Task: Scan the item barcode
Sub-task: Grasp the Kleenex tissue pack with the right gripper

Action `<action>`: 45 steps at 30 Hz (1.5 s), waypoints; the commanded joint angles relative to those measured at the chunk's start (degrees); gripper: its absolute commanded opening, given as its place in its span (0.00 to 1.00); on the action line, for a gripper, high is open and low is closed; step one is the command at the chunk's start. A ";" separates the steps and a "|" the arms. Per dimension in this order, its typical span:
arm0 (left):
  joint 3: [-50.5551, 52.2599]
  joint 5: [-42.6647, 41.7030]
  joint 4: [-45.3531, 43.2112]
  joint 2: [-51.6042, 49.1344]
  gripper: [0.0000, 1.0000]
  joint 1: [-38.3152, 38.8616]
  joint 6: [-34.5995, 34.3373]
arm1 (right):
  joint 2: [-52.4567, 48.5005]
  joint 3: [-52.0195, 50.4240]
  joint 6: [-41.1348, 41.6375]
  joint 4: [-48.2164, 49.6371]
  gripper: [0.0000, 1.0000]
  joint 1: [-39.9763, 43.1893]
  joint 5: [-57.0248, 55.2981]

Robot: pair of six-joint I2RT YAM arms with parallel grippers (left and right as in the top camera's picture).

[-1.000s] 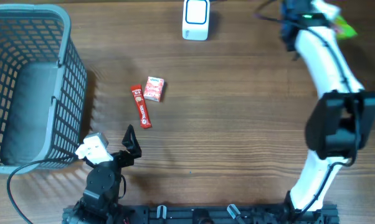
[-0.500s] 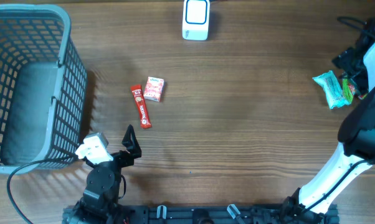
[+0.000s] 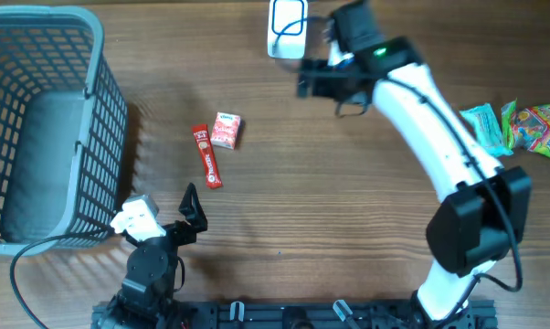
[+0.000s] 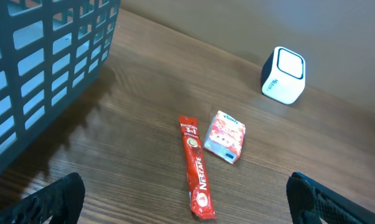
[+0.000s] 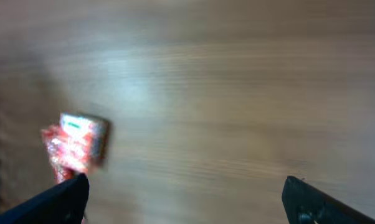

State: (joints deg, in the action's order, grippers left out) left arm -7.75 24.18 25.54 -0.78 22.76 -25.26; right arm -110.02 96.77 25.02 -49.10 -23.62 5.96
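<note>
Both spread wide and empty: left hand, right hand above the table.

Overhead: even, diffuse light, focus sharp; the basket throws a soft shadow to its right on the table. Left wrist: sharp, basket shadow darkens wood at left. Right wrist: heavy motion blur, red carton smeared, pale glare patch upper left.
</note>
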 commanded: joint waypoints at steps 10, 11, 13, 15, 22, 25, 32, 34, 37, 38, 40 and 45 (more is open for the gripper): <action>0.35 0.35 -0.17 0.42 1.00 0.22 -0.72 | -0.39 -15.89 -28.81 28.79 1.00 -9.01 15.43; 0.35 0.35 -0.17 0.42 1.00 0.22 -0.72 | -0.57 -15.89 -30.69 30.27 1.00 -9.01 18.64; 0.35 0.35 -0.17 0.42 1.00 0.22 -0.72 | -2.14 -15.87 -32.57 33.97 1.00 -9.01 23.50; 0.35 0.35 -0.20 0.42 1.00 0.22 -0.72 | -4.87 -15.04 -32.50 39.58 1.00 -9.01 28.09; 0.35 0.35 -0.17 0.42 1.00 0.22 -0.72 | -17.25 -7.52 -31.15 48.72 0.93 -9.01 30.36; 0.35 0.35 -0.17 0.42 1.00 0.22 -0.72 | -20.50 -7.08 -30.99 49.86 0.91 -8.96 30.80; 0.35 0.35 -0.17 0.42 1.00 0.22 -0.72 | -24.52 -7.08 -30.75 49.51 0.76 -8.96 30.95; 0.35 0.35 -0.17 0.42 1.00 0.22 -0.72 | -24.79 -7.10 -30.01 48.50 0.69 -8.94 30.73; 0.35 0.35 -0.17 0.42 1.00 0.22 -0.72 | -25.11 -7.10 -31.01 45.81 0.61 -9.16 30.49; 0.35 0.35 -0.17 0.42 1.00 0.22 -0.72 | -25.42 -7.10 -30.97 45.44 0.54 -9.22 29.88; 0.35 0.35 -0.17 0.42 1.00 0.22 -0.72 | -25.53 -7.10 -30.53 44.61 0.29 -9.07 29.46; 0.35 0.35 -0.17 0.42 1.00 0.22 -0.72 | -21.35 -7.08 -20.00 40.22 0.04 -4.07 29.40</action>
State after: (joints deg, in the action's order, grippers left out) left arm -7.75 24.18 25.54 -0.80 22.76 -25.26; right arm -133.84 89.03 -0.36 -5.65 -31.31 36.40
